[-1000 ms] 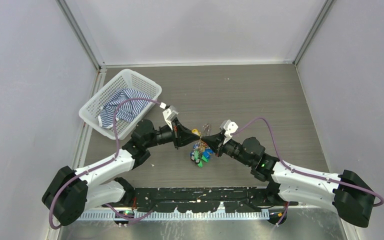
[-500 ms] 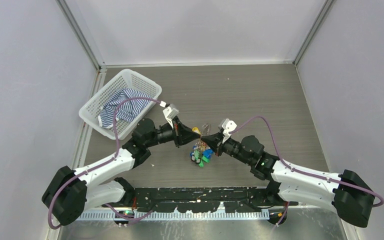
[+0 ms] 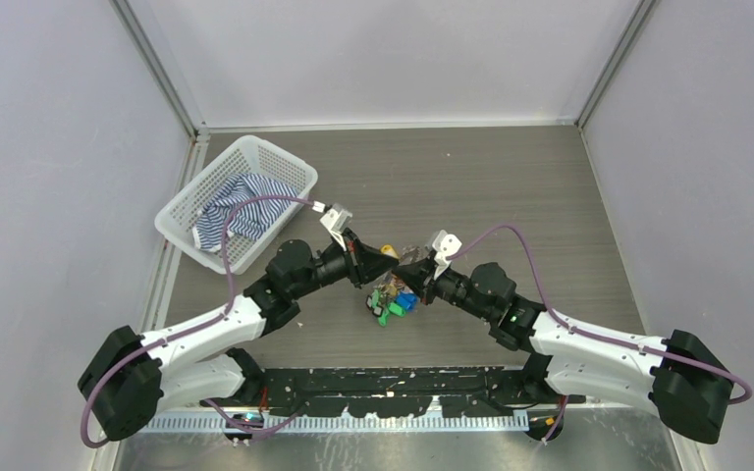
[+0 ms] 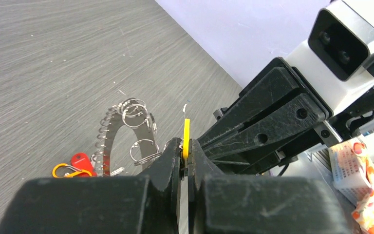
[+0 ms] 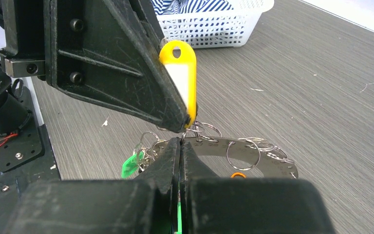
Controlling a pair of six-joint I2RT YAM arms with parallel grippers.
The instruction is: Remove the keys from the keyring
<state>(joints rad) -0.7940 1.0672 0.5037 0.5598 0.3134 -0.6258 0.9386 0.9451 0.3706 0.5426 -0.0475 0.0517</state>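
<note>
White basket [image 3: 182, 212] holds a striped cloth [image 3: 242, 204] | keys [image 3: 391, 298] and keyring [image 5: 256, 154] right of the basket, close by | left gripper [image 4: 185, 147] clamped on yellow tag [image 5: 180, 73] | right gripper [image 5: 180, 146] pinched tight on the keyring

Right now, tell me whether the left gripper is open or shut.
Shut: the left gripper pinches the yellow key tag between closed fingers, seen edge-on in its wrist view.
</note>
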